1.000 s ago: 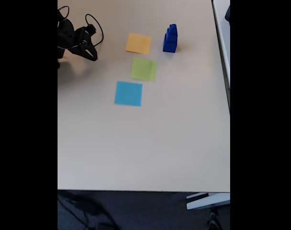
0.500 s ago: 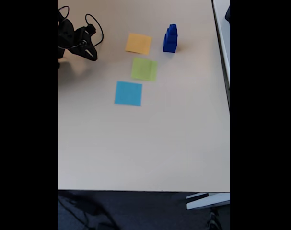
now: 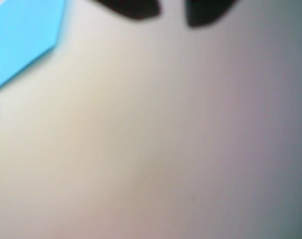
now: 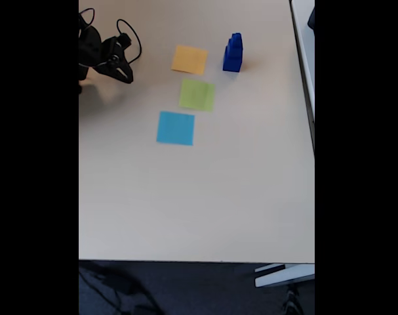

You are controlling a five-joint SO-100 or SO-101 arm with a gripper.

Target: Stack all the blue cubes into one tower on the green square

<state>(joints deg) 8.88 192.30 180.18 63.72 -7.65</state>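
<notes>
In the fixed view the blue cubes (image 4: 233, 54) stand stacked as one small tower on the bare table, just right of the orange-yellow square. The green square (image 4: 197, 94) lies flat below and left of that tower with nothing on it. My gripper (image 4: 125, 73) hangs at the far upper left, well away from both and holding nothing. In the wrist view two blurred dark fingertips (image 3: 136, 7) enter from the top edge with a narrow gap between them, so the gripper (image 3: 171, 12) is slightly open above bare table.
An orange-yellow square (image 4: 189, 60) lies above the green one and a light-blue square (image 4: 176, 128) below it; the light-blue square (image 3: 21, 35) also fills the wrist view's top-left corner. The table's front edge (image 4: 199, 261) runs along the bottom.
</notes>
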